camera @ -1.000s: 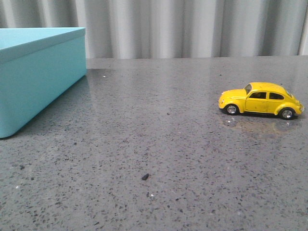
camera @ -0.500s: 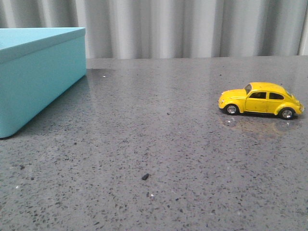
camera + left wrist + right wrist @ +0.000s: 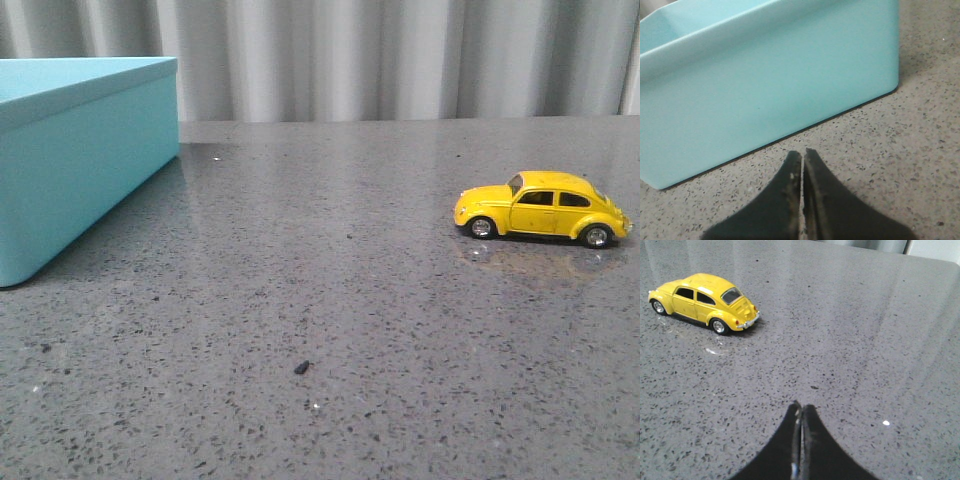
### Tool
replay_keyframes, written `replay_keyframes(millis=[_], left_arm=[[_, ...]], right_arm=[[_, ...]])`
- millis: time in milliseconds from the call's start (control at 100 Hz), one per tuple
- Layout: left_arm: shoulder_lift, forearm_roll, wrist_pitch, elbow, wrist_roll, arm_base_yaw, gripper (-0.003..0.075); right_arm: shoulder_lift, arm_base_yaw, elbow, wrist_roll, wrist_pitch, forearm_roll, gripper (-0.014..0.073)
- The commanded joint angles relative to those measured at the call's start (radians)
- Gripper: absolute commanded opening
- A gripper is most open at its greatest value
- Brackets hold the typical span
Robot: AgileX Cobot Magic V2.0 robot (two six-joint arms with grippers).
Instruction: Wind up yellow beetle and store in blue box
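Observation:
The yellow beetle [image 3: 541, 207] stands on its wheels on the grey speckled table at the right, nose pointing left. It also shows in the right wrist view [image 3: 704, 302], well apart from my right gripper [image 3: 801, 407], which is shut and empty over bare table. The blue box [image 3: 70, 150] stands at the far left. In the left wrist view its long side wall [image 3: 765, 90] fills the frame just beyond my left gripper [image 3: 802, 152], which is shut and empty. Neither gripper shows in the front view.
A small dark crumb [image 3: 301, 367] lies on the table near the front middle. A white fleck [image 3: 885, 423] lies near the right gripper. A grey pleated curtain [image 3: 400, 55] hangs behind the table's back edge.

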Motion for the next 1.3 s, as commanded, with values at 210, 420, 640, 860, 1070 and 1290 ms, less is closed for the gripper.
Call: replay_keyframes(millis=[210,420,640,860,1070,1290], left_arm=[[-0.032,-0.014,-0.032,0.025,-0.009,-0.004,-0.0021],[-0.032,-0.014,-0.034,0.025,-0.009,-0.004,-0.0021],[-0.032,-0.014,-0.032,0.025,-0.009,-0.004,-0.0021],[-0.032,-0.014,-0.032,0.025,-0.009,-0.004,-0.0021],[-0.032,-0.014,-0.032,0.025,-0.009,-0.004,-0.0021],[-0.032,-0.014,-0.07,0.025,-0.009,-0.004,-0.0021]], right_arm=[[-0.015,-0.005,0.028,-0.006,-0.044,-0.008,-0.0072],[-0.015,-0.005,0.028,-0.006,-0.044,-0.008,-0.0072],[-0.015,-0.005,0.028,-0.006,-0.044,-0.008,-0.0072],[-0.015,-0.005,0.028,-0.006,-0.146,-0.009,-0.0072],[-0.015,-0.005,0.028,-0.006,-0.292,0.031,-0.0072],[-0.015,-0.005,0.028,-0.006,-0.404,0.262,-0.0072]])
